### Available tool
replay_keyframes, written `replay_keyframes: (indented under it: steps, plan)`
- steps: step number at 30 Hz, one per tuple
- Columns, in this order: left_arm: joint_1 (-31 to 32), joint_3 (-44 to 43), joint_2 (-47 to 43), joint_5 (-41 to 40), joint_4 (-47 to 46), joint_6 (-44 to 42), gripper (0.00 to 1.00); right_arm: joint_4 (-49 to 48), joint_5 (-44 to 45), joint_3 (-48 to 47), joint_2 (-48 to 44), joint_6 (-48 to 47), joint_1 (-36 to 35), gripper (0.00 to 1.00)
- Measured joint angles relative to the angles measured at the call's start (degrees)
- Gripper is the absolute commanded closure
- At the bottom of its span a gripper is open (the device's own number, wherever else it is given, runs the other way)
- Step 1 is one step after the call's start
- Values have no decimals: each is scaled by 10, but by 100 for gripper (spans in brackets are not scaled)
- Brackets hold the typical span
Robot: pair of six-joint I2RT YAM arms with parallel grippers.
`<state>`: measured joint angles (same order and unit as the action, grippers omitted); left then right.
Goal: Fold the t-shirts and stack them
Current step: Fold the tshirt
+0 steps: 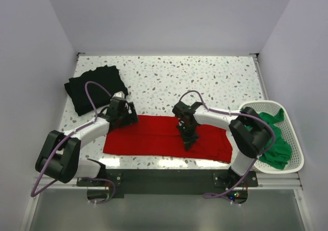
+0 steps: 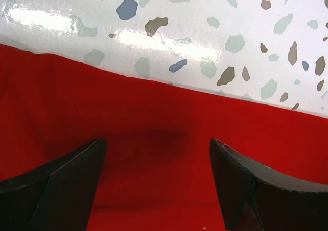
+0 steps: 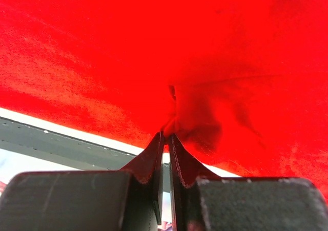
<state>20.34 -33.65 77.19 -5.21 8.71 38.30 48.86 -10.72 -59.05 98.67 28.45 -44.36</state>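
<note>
The right hand (image 3: 167, 139) pinches a pucker of the red t-shirt (image 3: 154, 51).

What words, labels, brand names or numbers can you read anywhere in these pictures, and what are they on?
No readable text in any view.
The red t-shirt, black t-shirt and green t-shirt are plain cloth; the white basket and speckled table carry no lettering.

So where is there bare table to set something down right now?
The far middle of the table, bordered by the black t-shirt, the red t-shirt and the basket, is bare. The near strip is crowded: the red t-shirt and both arms fill it.
</note>
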Motion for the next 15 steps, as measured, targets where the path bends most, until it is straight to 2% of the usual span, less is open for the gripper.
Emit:
replay_keyframes:
  steps: [9, 13, 14, 15]
  plan:
    - [0, 0, 0, 0, 0, 0, 13, -11, -10, -2, 15, 5, 0, 90]
    - [0, 0, 0, 0, 0, 0, 13, -13, -14, -4, 21, 7, 0, 69]
    - [0, 0, 0, 0, 0, 0, 13, -13, -16, -5, 21, 9, 0, 58]
    - [0, 0, 0, -1, 0, -1, 13, -12, -19, -7, 21, 12, 0, 53]
